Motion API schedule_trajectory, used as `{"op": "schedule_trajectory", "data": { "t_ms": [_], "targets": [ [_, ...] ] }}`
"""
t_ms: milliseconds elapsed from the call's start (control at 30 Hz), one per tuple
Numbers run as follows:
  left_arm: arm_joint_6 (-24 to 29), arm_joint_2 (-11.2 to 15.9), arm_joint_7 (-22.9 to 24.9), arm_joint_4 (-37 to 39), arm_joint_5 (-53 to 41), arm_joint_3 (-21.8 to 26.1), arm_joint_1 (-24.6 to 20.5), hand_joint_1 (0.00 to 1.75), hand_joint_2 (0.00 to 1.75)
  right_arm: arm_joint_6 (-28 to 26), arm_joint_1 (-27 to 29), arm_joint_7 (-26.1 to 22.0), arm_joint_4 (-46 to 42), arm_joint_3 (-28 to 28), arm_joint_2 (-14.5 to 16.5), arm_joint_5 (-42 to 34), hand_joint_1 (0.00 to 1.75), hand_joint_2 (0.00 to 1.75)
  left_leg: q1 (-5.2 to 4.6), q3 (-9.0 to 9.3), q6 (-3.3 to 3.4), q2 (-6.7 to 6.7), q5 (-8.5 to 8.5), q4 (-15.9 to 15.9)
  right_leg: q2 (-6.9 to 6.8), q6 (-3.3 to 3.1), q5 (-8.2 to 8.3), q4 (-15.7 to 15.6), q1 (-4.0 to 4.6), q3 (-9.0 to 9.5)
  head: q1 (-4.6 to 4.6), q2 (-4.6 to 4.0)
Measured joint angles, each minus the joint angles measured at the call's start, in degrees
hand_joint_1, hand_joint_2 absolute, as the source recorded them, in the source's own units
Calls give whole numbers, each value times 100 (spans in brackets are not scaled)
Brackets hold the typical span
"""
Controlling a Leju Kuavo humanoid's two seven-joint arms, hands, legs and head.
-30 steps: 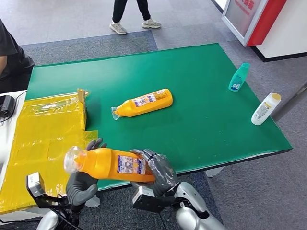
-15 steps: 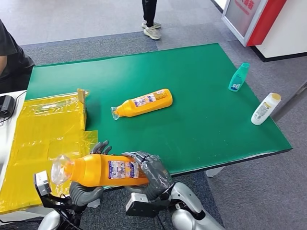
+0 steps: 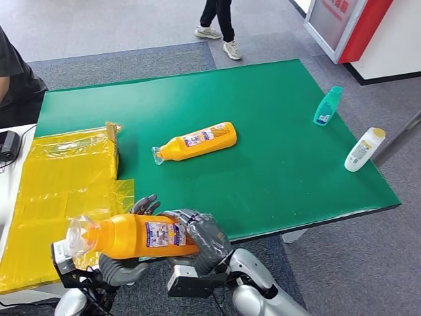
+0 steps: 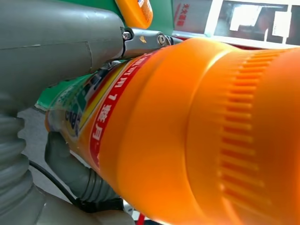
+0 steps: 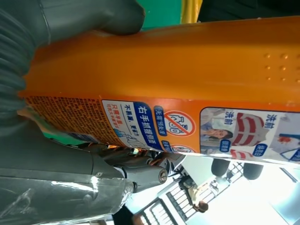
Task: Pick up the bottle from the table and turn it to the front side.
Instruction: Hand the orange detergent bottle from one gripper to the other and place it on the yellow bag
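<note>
Both hands held the orange bottle [image 3: 134, 235] level in the air, just off the near edge of the green table [image 3: 278, 164], at about 7 o'clock in the head view. The right hand [image 3: 203, 236] was wrapped tight around the bottle's base end, thumb and fingers closed on the body. The left hand [image 3: 124, 266] cradled the bottle from beneath near its neck, its fingers curled up behind the body, fingertips [image 3: 147, 205] showing above it. The bottle lay on its side with its clear cap [image 3: 79, 236] pointing toward 9 o'clock.

The label [image 3: 166, 234] faced up toward the head camera: a blue and white panel with small pictures. In the right wrist view the label [image 5: 183, 126] carried Chinese characters, a red prohibition circle and blue boxes of text; the fine print was too small to read. In the left wrist view a red band of white characters [image 4: 106, 108] ran along the bottle.

A second orange bottle [image 3: 196, 142] lay on its side near the table's middle. A teal bottle [image 3: 327, 105] and a white bottle [image 3: 365, 149] lay toward 3 o'clock, the white one at the table's far right edge. Yellow plastic sheeting [image 3: 59, 191] covered the corner at 9 o'clock. Open green surface lay between the held bottle and the second one. A person's legs [image 3: 221, 23] stood on the floor at 12 o'clock beyond the table.
</note>
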Motion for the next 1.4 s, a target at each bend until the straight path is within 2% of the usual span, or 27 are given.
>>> {"op": "schedule_trajectory", "data": {
  "t_ms": [133,200,233,300,367,733,867,1000,1133,1233,1400],
  "targets": [
    [85,14,-78,-44,-141,-21,-1,5,175,4,-10,-1,64,19,0,-7,175,175,0,0,0,0,0,0,0,0,0,0,0,0,1,0],
    [116,20,-104,-59,-185,-26,0,25,175,8,-11,-1,91,26,0,-8,175,175,0,0,0,0,0,0,0,0,0,0,0,0,0,0],
    [129,23,-120,-64,-204,-26,0,40,175,10,-11,-1,103,29,0,-8,175,175,0,0,0,0,0,0,0,0,0,0,0,0,0,0],
    [156,25,-159,-77,-250,-26,1,113,175,17,-11,-1,124,33,0,-8,175,175,0,0,0,0,0,0,0,0,0,0,0,0,0,0],
    [203,25,-216,-97,-332,-26,3,172,175,25,-9,-1,137,33,0,-8,175,175,0,0,0,0,0,0,0,0,0,0,0,0,0,0],
    [451,14,-354,-193,-625,-7,23,175,175,20,22,9,149,45,5,1,175,175,0,0,0,0,0,0,0,0,0,0,0,0,-1,0],
    [680,2,-357,-259,-871,-4,47,175,175,-47,59,45,148,46,7,58,134,175,0,0,0,0,0,0,0,0,0,0,0,0,1,0],
    [1174,-22,-356,-474,-1415,-44,144,175,175,-305,169,151,105,19,7,310,134,175,0,0,0,0,-1,0,0,0,-1,0,0,-1,0,0],
    [1325,-32,-349,-634,-1569,-97,194,175,175,-386,234,170,53,-5,7,393,0,175,0,0,0,1,-1,0,0,0,-1,0,0,-1,0,0],
    [1661,-37,-385,-755,-1829,-82,228,175,175,-510,322,221,7,-66,7,460,0,175,0,0,-1,0,-1,0,0,-1,-1,0,0,-1,0,0],
    [2834,-11,-255,-1266,-2795,129,290,175,175,-692,704,255,-300,-401,-11,505,0,175,1,0,-1,0,-1,0,-1,-1,-1,0,1,-1,1,0]
  ]
}}
